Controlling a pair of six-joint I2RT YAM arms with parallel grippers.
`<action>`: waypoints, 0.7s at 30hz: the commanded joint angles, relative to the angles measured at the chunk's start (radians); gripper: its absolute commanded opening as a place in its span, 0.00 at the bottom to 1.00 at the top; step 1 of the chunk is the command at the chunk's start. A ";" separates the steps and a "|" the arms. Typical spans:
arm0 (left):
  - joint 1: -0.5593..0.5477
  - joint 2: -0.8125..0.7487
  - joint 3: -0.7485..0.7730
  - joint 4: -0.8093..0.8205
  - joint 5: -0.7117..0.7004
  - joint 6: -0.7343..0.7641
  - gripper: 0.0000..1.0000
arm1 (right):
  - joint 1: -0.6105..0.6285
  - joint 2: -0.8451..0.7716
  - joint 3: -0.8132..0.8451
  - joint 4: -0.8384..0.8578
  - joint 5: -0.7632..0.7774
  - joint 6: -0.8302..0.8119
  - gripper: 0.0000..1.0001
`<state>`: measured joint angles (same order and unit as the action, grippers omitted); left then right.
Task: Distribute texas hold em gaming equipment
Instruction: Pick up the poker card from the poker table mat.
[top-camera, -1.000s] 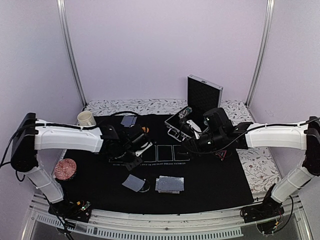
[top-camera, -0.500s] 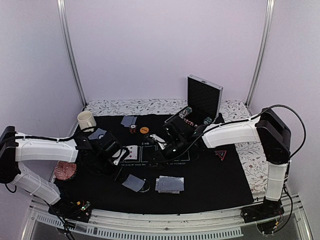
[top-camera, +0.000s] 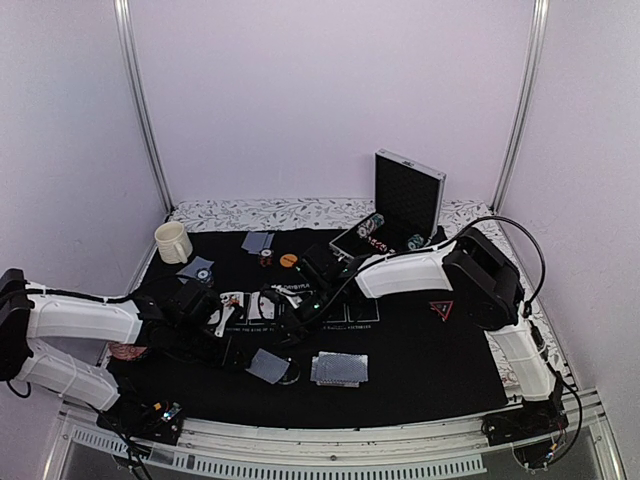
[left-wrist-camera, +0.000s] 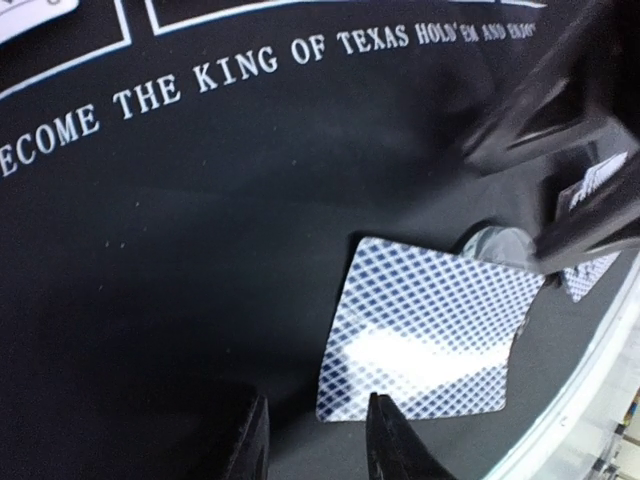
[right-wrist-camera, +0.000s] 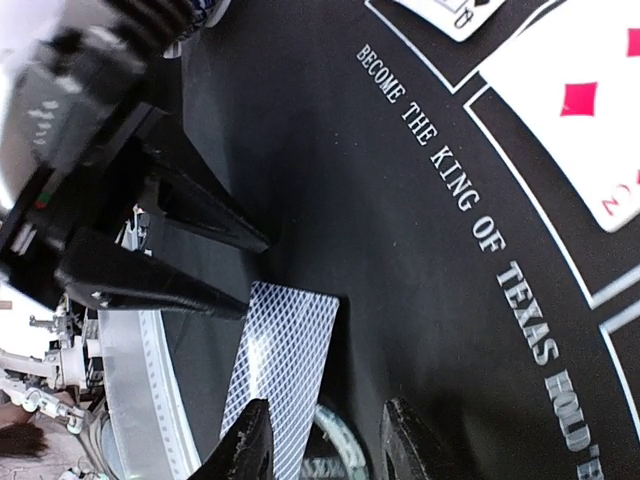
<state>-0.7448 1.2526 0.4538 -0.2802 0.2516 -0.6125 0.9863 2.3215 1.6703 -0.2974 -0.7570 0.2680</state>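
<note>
The left pincer (left-wrist-camera: 318, 445) stands partly open, empty; the right pincer (right-wrist-camera: 325, 445) likewise; 1 face-down card (left-wrist-camera: 430, 340) lies just ahead of both.

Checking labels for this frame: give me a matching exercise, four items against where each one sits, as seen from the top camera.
Items:
1. mug
2. case
3. triangle marker
4. face-down cards

Places:
a. near side, centre
b. far left
c. far side, right of centre, lid standing up
d. right side, midway back

Pairs: 1-b, 2-c, 3-d, 4-a
</note>
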 joint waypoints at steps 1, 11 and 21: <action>0.012 0.022 -0.029 0.082 0.047 -0.013 0.35 | 0.022 0.099 0.082 -0.069 -0.078 -0.026 0.38; 0.025 0.045 -0.019 0.091 0.064 0.009 0.34 | 0.033 0.145 0.120 -0.090 -0.143 -0.044 0.29; 0.033 0.052 -0.024 0.115 0.084 0.007 0.33 | 0.037 0.183 0.159 -0.095 -0.159 -0.043 0.18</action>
<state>-0.7231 1.2900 0.4419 -0.1848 0.3145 -0.6140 1.0122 2.4603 1.8065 -0.3622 -0.9020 0.2367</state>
